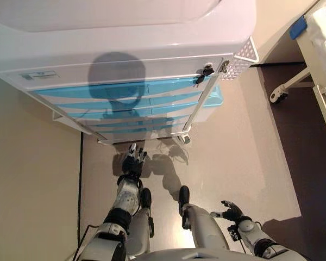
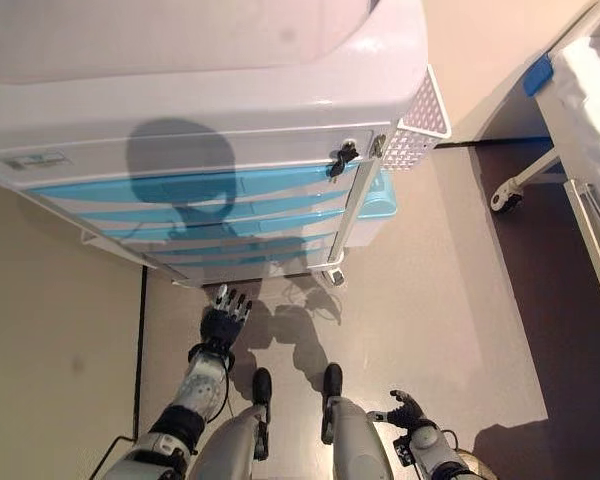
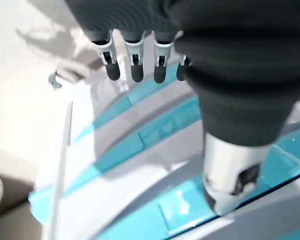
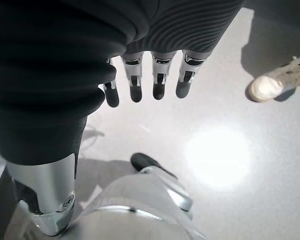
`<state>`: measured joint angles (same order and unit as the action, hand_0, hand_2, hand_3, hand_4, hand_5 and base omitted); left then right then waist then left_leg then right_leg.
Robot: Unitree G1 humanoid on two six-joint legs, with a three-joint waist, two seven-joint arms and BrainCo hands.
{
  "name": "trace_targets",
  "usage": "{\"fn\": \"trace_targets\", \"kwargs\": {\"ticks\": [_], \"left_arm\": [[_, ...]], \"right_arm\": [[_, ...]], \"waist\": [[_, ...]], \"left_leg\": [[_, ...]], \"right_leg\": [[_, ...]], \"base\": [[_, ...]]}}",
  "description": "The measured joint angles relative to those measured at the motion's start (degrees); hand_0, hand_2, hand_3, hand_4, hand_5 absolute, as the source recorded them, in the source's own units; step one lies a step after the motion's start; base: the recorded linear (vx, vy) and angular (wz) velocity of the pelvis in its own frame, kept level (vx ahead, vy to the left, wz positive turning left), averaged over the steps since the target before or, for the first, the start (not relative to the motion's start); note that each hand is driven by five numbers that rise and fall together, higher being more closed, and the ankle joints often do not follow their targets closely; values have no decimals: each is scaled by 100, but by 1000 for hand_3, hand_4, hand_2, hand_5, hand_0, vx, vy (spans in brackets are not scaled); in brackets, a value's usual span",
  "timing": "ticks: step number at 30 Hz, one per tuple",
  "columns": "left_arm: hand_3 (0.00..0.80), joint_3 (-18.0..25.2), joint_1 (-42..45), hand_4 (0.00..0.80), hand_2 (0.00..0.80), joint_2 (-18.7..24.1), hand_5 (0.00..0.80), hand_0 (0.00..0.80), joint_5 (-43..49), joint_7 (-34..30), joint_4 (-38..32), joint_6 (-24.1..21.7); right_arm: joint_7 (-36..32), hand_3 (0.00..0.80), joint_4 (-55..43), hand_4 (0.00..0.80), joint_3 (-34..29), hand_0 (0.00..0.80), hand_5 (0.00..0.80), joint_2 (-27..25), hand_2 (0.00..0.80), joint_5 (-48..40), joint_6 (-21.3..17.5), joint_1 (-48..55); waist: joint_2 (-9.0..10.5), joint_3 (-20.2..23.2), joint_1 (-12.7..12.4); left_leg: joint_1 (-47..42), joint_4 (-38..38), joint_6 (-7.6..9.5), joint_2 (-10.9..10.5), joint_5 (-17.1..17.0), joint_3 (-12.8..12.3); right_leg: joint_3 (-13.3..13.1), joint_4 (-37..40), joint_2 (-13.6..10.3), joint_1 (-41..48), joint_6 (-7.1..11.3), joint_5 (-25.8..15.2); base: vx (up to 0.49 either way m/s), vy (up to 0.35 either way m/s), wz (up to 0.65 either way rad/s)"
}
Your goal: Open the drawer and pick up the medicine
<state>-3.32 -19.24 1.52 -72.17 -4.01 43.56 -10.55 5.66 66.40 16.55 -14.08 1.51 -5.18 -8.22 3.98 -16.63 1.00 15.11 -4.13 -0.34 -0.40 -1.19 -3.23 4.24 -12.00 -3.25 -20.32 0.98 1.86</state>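
Observation:
A white medical cart (image 1: 152, 38) stands before me, with several blue drawers (image 1: 125, 103) stacked down its front, all closed. No medicine shows in any view. My left hand (image 1: 133, 162) is raised toward the lower drawers, fingers straight and spread, a short way from the cart and touching nothing. In the left wrist view its fingertips (image 3: 135, 70) point at the blue drawer fronts (image 3: 155, 130). My right hand (image 1: 232, 211) hangs low at my right side, fingers relaxed and empty; its wrist view shows floor, my own leg and a shoe.
A white perforated basket (image 1: 244, 58) hangs on the cart's right side, with a latch (image 1: 206, 72) and a vertical rail (image 1: 198, 106) beside the drawers. A bed frame (image 1: 320, 60) with a castor (image 1: 277, 95) stands at the right. A person's shoe (image 4: 270, 85) is on the floor.

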Motion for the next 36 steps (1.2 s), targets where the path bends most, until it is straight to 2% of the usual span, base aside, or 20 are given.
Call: {"fn": "trace_targets", "kwargs": {"ticks": [6, 11, 14, 23, 33, 36], "left_arm": [[0, -6, -324, 0, 0, 35, 0, 0, -356, -115, -189, -23], [0, -105, -476, 0, 0, 95, 0, 0, -415, -172, -597, -59], [0, -234, -572, 0, 0, 164, 0, 0, -414, -195, -689, -117], [0, -279, -778, 0, 0, 258, 0, 0, -411, -228, -1526, -311], [0, -389, -1007, 0, 0, 521, 0, 0, -407, -170, -1780, -466], [0, -465, -1014, 0, 0, 594, 0, 0, -405, -159, -1779, -480]], "right_arm": [[-25, 0, -114, 0, 43, 0, 0, -2, 0, -106, -72, -145], [-55, 0, -132, 0, 67, 0, 0, -9, 0, -117, -96, -246], [-103, 0, -143, 0, 116, 0, 0, -15, 0, -147, -135, -270], [-150, 0, -283, 0, 87, 0, 0, -67, 0, -331, -242, -285], [-194, 0, -328, 0, 85, 0, 0, -101, 0, -394, -350, -289], [-222, 0, -333, 0, 86, 0, 0, -101, 0, -393, -353, -294]], "waist": [[23, -103, 143], [50, -174, 140], [63, -193, 260], [84, -234, 285], [116, -251, 301], [191, -289, 296]], "left_leg": [[241, -118, 2, -8, 2, -1], [481, -301, 2, 4, 47, -98], [563, -441, 3, 7, 92, -126], [1271, -1124, 9, 29, 252, -114], [1653, -1286, -31, 52, 252, -15], [1666, -1312, -30, 47, 257, 10]], "right_leg": [[-23, -86, -5, -224, -8, -8], [-90, -255, 1, -504, -13, -10], [-132, -353, 1, -581, -15, -1], [-174, -874, -10, -1223, -38, 85], [-111, -904, 6, -1503, -64, 52], [-86, -907, 1, -1496, -88, 37]], "base": [[-7, 0, -1], [-37, -16, -10], [-62, -24, -4], [-70, -14, 1], [-12, -5, 3], [-17, 1, 3]]}}
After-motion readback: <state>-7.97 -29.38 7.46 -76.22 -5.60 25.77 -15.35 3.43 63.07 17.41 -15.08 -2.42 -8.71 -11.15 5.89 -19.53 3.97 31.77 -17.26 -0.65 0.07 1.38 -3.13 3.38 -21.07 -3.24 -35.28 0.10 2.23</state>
